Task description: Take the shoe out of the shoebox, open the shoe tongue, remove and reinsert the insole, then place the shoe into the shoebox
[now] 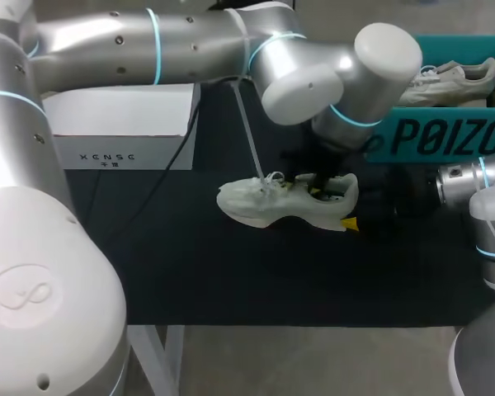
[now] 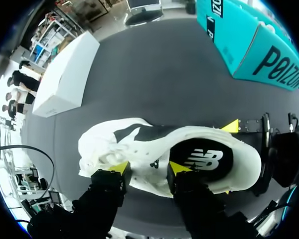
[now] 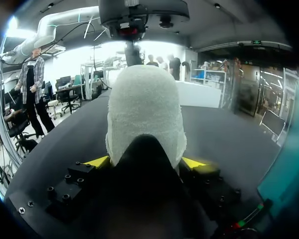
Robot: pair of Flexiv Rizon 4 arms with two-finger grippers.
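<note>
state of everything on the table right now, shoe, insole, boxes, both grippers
shoe: out of the box, upright on the table
insole: inside the shoe
right gripper: shut on the shoe's heel
left gripper: at the shoe's side by its opening, grip unclear
shoebox: open at the top, holds a second shoe
white box: closed

Large lettering on shoebox — small print on white box — logo on insole.
</note>
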